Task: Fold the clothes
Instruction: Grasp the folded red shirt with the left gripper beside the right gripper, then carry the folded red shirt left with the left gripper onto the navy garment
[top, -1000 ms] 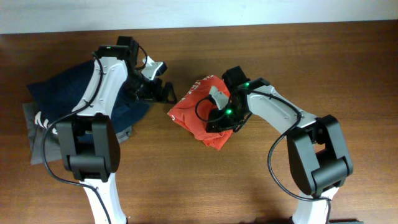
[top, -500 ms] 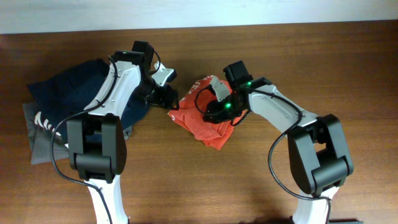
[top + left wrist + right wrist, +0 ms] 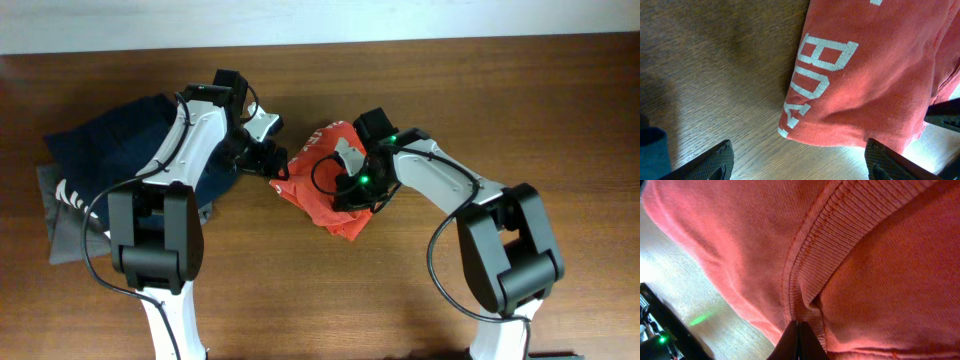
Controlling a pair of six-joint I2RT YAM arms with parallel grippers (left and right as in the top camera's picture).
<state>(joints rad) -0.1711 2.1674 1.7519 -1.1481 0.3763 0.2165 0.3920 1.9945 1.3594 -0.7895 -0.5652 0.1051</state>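
The clothes [image 3: 312,205], an orange-red T-shirt, lie bunched in a small heap at the table's middle. In the left wrist view the clothes [image 3: 865,90] show white lettering, and their lower edge lies on the wood. My left gripper [image 3: 270,160] is at the heap's left edge. It is open [image 3: 800,162], its two fingers wide apart with bare wood and the shirt's edge between them. My right gripper [image 3: 355,188] is on top of the heap. In the right wrist view it is shut [image 3: 798,330] at the ribbed collar of the clothes [image 3: 740,240], where the cloth puckers.
A navy blue garment [image 3: 110,150] with white lettering lies at the left, partly over a grey garment [image 3: 60,235]. The left arm reaches across the navy one. Bare wooden table [image 3: 400,300] stretches in front and to the right.
My left gripper stayed at the shirt's left edge. My right gripper shifted slightly on the heap and closed its fingers at the collar.
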